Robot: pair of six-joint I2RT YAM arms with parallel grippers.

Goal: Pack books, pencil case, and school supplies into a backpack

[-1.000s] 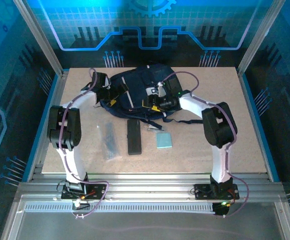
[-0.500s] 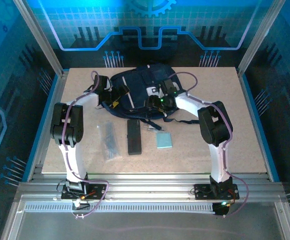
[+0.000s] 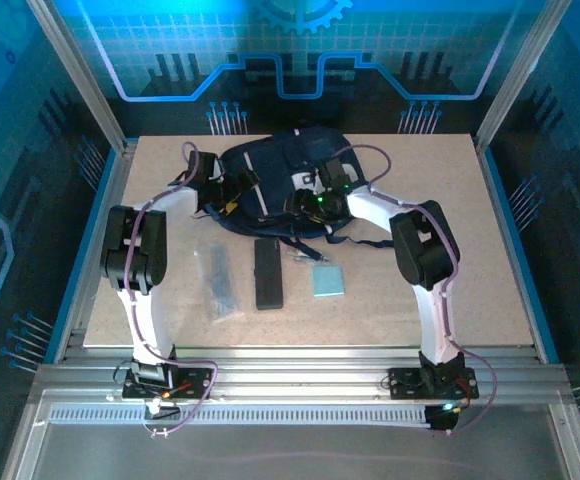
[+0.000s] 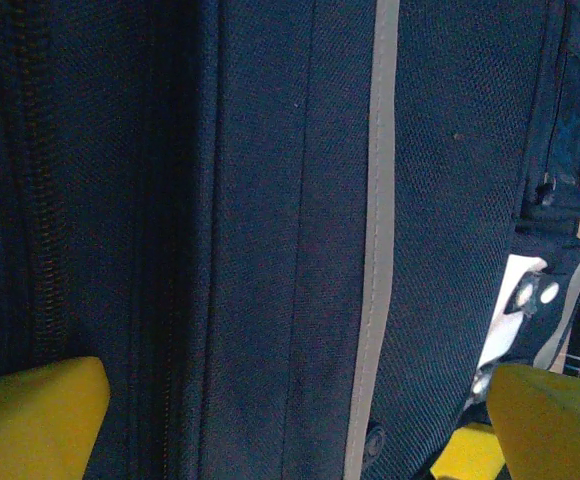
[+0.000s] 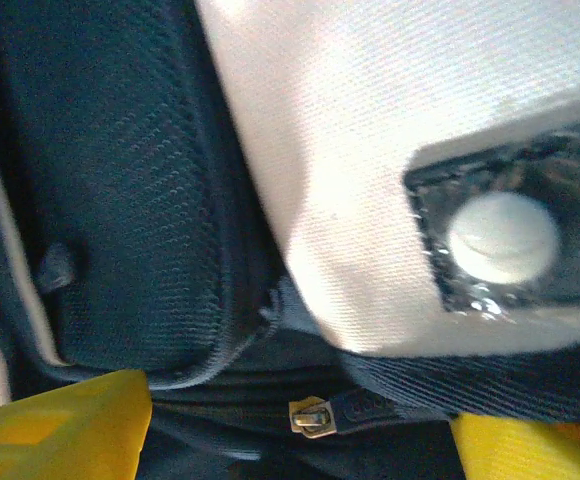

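Navy backpack [image 3: 273,160] lies under both open jaws

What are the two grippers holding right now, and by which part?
Nothing is held. The left gripper hangs wide open over the backpack. The right gripper is open on either side of a zipper pull, not closed on it.
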